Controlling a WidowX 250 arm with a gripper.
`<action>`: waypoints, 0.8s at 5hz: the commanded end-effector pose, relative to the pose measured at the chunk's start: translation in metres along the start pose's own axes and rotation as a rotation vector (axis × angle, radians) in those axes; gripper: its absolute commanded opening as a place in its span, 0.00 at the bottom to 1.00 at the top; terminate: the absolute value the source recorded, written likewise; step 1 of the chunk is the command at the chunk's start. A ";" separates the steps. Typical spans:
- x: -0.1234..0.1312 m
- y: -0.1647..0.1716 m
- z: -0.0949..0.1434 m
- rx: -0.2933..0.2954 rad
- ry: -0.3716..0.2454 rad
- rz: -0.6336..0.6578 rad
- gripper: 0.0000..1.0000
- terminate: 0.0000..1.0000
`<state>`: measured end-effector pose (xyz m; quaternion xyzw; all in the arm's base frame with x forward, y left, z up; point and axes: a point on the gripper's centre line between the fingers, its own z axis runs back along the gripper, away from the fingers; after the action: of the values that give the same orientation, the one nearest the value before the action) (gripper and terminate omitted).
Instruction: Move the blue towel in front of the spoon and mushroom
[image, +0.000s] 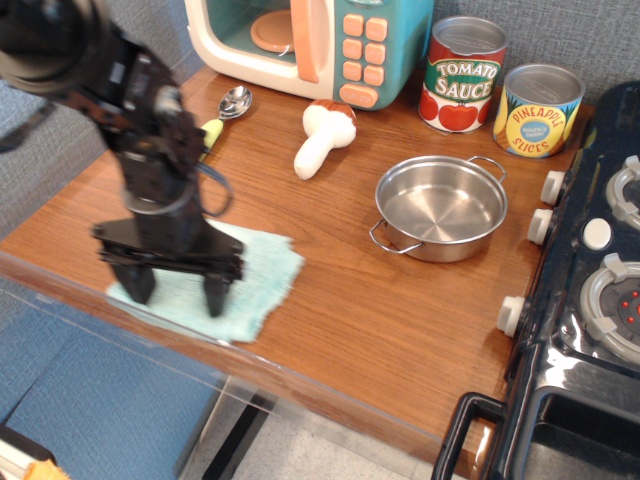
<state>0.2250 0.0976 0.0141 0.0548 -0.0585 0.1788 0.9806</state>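
Bare wood between mushroom (322, 139) and pot (442, 208); cans (461, 74) behind.

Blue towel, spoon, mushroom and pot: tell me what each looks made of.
The blue towel looks like soft terry cloth: matte, with rumpled edges. The spoon seems to have a shiny metal bowl and a yellow-green handle, probably plastic. The mushroom looks like smooth moulded plastic, with a white stem and a reddish-brown cap. The pot looks like polished steel, with reflections inside.

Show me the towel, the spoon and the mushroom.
towel (262, 270): only camera view, bare right part of the cloth.
spoon (236, 101): same view, shiny bowl.
mushroom (318, 146): same view, white stem.
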 end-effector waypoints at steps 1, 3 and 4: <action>0.018 0.035 0.005 0.047 -0.033 -0.017 1.00 0.00; 0.030 0.015 0.038 0.002 -0.098 -0.129 1.00 0.00; 0.033 0.013 0.060 -0.023 -0.093 -0.160 1.00 0.00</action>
<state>0.2497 0.1076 0.0646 0.0484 -0.0767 0.0958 0.9913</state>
